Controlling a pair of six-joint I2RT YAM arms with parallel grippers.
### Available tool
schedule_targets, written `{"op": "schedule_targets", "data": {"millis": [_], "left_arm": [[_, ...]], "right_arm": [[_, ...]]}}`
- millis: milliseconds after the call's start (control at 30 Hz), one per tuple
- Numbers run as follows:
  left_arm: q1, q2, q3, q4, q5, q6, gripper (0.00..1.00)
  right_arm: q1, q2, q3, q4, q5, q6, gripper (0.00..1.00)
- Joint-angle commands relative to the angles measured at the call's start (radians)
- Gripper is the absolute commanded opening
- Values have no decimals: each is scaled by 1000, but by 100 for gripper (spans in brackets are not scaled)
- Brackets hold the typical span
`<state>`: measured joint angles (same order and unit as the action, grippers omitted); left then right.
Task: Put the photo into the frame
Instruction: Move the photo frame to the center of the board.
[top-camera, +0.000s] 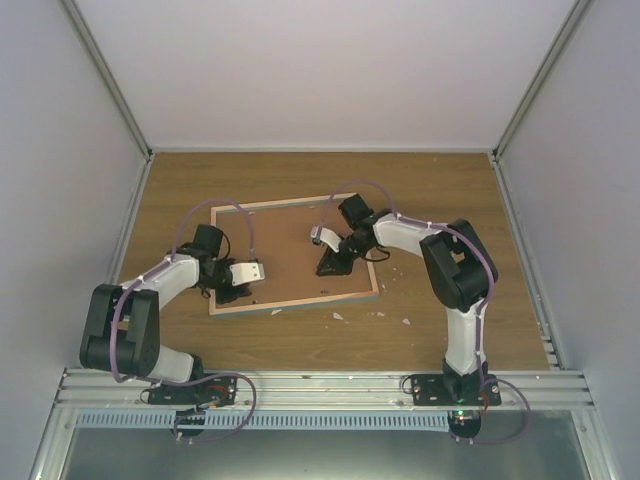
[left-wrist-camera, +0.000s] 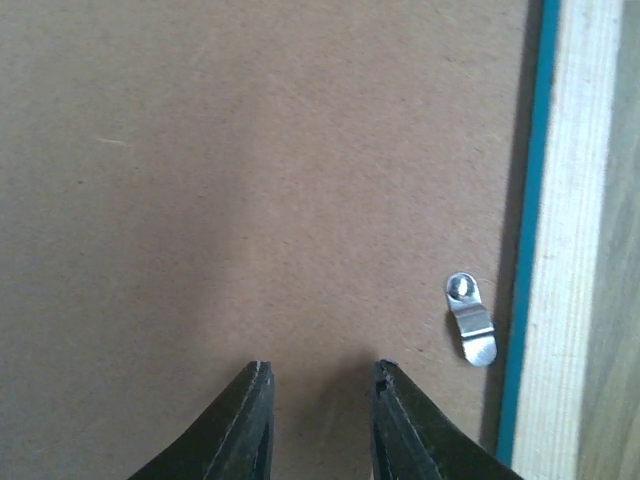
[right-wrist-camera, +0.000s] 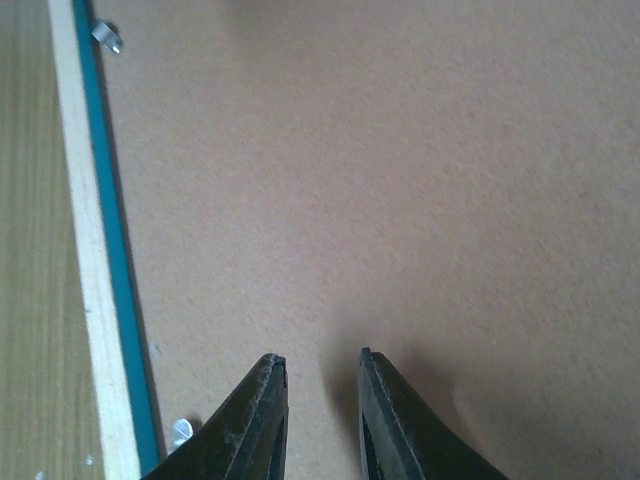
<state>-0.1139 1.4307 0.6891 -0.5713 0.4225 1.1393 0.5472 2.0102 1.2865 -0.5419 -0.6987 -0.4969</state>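
The frame lies face down on the table, its brown backing board facing up. The photo is out of view. My left gripper hovers over the board's left part, next to the frame's left edge. Seen from the left wrist, the left gripper is open with a narrow gap and nothing between its fingers. A metal turn clip sits to its right beside the teal and wood edge. My right gripper is over the board's right half. The right wrist view has the right gripper open and narrow, also holding nothing.
Two metal clips sit along the frame's edge in the right wrist view. Small white scraps lie on the wooden table in front of the frame. White walls enclose the table on three sides.
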Motion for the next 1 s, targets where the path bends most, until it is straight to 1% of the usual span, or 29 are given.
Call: {"op": "schedule_targets", "data": {"millis": [0, 133, 200, 333, 400, 467, 567, 700, 800, 867, 900, 967], "left_arm": [[-14, -5, -23, -49, -14, 99, 30], [-58, -27, -88, -84, -47, 177, 30], [-82, -54, -130, -99, -73, 213, 30], [-86, -80, -152, -179, -86, 282, 30], [-87, -91, -163, -222, -99, 315, 30], [-84, -111, -183, -253, -124, 347, 29], [-75, -158, -218, -282, -159, 398, 30], [-67, -221, -249, -338, -186, 460, 30], [-49, -263, -245, -380, -182, 491, 31], [-47, -282, -206, -424, -154, 505, 34], [-48, -287, -169, -451, -118, 507, 37], [-48, -272, -58, -477, -12, 458, 40]], "right_arm": [[15, -41, 47, -6, -81, 32, 24], [-24, -18, 98, 17, -63, 85, 25], [-52, 11, 148, 22, -25, 113, 27], [-106, 102, 254, 28, 60, 149, 28], [-133, 157, 313, 0, 57, 157, 28], [-144, 186, 326, -13, 72, 144, 28], [-143, 178, 255, -29, 69, 102, 28], [-129, 114, 54, -47, 70, 47, 27], [-123, 49, -65, -66, 69, 16, 27], [-112, 7, -117, -95, 49, -2, 27], [-109, -16, -129, -111, 34, -20, 27], [-118, -72, -117, -126, 4, -30, 28]]}}
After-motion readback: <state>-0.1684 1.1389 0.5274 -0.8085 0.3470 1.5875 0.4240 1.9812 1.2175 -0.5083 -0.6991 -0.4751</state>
